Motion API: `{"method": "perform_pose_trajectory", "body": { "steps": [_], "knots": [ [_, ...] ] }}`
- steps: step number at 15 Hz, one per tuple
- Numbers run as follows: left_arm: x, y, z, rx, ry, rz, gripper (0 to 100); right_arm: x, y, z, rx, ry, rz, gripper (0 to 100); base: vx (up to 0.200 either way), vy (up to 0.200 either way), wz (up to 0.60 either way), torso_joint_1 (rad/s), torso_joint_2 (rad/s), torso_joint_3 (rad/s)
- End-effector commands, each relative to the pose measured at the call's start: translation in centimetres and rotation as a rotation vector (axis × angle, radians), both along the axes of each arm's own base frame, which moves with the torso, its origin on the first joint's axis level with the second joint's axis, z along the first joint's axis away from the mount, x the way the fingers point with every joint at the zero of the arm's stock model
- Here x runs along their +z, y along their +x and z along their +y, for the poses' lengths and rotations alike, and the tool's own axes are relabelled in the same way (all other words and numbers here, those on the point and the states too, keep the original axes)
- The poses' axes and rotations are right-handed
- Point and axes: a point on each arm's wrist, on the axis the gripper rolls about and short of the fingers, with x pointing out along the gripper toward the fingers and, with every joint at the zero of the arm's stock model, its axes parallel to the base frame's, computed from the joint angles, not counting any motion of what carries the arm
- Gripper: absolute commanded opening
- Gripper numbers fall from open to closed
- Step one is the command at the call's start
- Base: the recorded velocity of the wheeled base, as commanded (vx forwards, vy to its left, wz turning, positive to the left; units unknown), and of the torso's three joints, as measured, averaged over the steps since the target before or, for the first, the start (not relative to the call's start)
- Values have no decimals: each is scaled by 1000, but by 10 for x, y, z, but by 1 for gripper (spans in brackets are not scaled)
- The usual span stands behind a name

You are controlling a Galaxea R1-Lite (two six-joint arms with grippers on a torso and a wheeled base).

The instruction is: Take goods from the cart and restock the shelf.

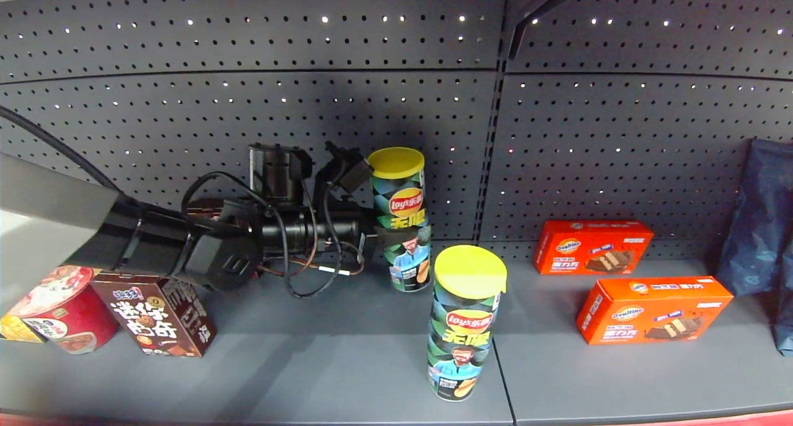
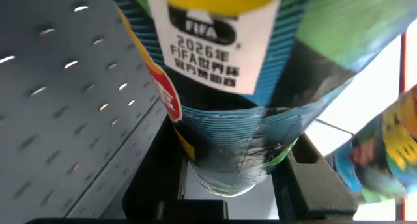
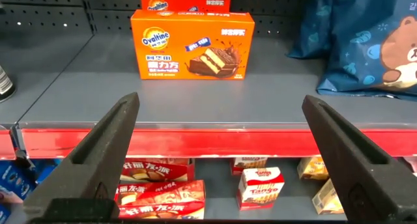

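A chips can (image 1: 401,218) with a yellow lid is held upright at the back of the grey shelf (image 1: 310,352), close to the pegboard. My left gripper (image 1: 396,235) comes in from the left and is shut on its middle. The left wrist view has the same can (image 2: 241,120) clamped between the black fingers (image 2: 156,185). A second identical can (image 1: 463,330) stands free nearer the shelf's front, to the right. My right gripper (image 3: 221,159) hangs open in front of the shelf edge, holding nothing.
Two orange cake boxes (image 1: 591,246) (image 1: 650,308) lie on the shelf's right half, with a dark blue bag (image 1: 759,228) at the far right. A brown box (image 1: 158,314) and a red cup (image 1: 59,308) sit front left. Several boxes (image 3: 163,191) fill the shelf below.
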Motion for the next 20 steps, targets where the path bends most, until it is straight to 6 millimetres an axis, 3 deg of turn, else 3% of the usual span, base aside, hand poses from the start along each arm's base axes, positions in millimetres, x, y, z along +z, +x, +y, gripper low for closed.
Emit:
{"method": "perform_pose_trajectory", "body": {
  "steps": [1, 20],
  "knots": [
    [-14, 9, -14, -23, 9, 20, 0, 0, 0, 0, -1, 1, 1, 100, 0, 0, 0, 0, 0, 0],
    [-38, 31, -30, -45, 43, 32, 0, 0, 0, 0, -1, -27, 2, 100, 0, 0, 0, 0, 0, 0]
  ]
}}
